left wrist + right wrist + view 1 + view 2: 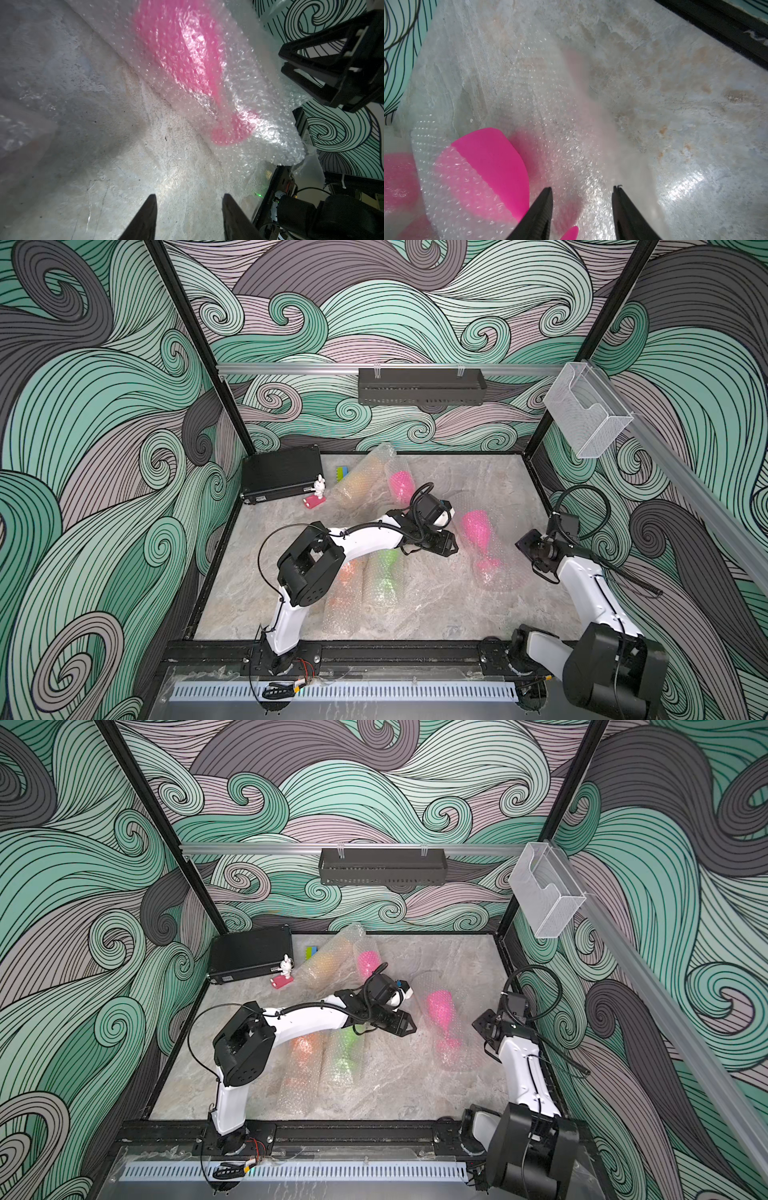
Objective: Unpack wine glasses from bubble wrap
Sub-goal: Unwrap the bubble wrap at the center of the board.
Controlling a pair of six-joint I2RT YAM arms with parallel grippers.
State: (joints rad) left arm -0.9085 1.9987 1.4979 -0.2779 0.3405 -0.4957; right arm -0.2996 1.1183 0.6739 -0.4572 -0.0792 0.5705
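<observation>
Count: 5 goblets in wrap [500, 578]: near magenta [476, 526], back magenta [401, 483], orange [347, 572], green [388, 568], yellowish [359, 479]. Both jaws part open, empty. Near magenta lies on desk [478, 472] between them, just beside right jaws.

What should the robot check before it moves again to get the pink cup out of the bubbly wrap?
1. Left gripper open and empty: ok.
2. Right gripper open and empty: ok.
3. Magenta goblet out of its bubble wrap: not ok, only one part shows bare in the right wrist view.
4. Orange goblet and green goblet unwrapped: not ok.
5. Rabbit figurine out of the way: ok, it stands at the far side.
6. Magenta goblet uncracked: cannot tell.
</observation>
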